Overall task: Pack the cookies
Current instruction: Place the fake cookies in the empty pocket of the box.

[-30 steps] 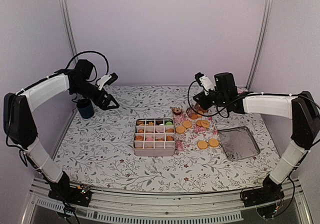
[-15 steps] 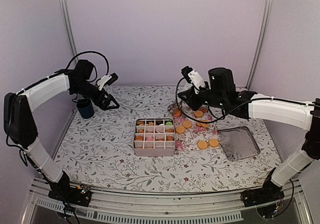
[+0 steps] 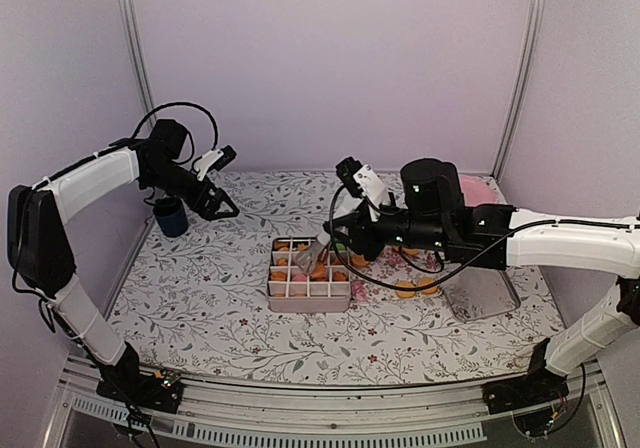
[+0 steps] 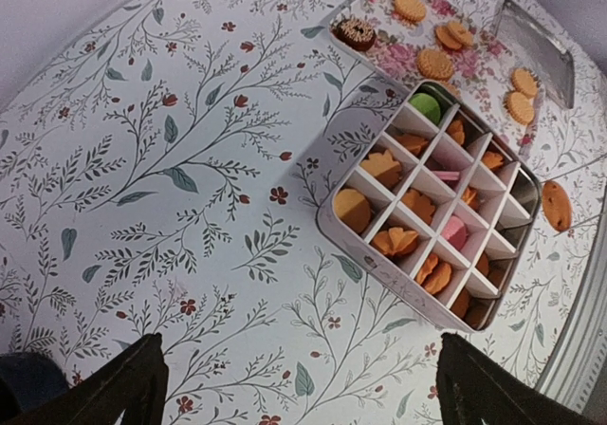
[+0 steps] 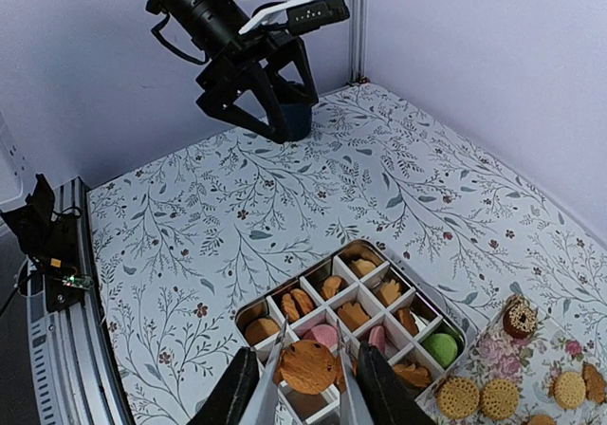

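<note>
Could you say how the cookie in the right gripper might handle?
The cookie looks thin and stays flat while the right gripper pinches its edges, so it is probably stiff and light. Being thin, it might snap under a hard squeeze.

- The right arm [image 3: 540, 238] spans above the loose cookies [image 3: 405, 290], blocking overhead access.
- The right gripper [image 3: 335, 219], clamping a cookie [image 5: 306, 363], hangs over the box [image 3: 309, 306].
- Bare tablecloth [image 3: 200, 288] lies left of the box; a dark cup [image 3: 171, 216] stands far left, by the left gripper [image 3: 222, 211].

Dark cup [image 3: 171, 218] stands left, metal tray [image 3: 486, 297] right.
</note>
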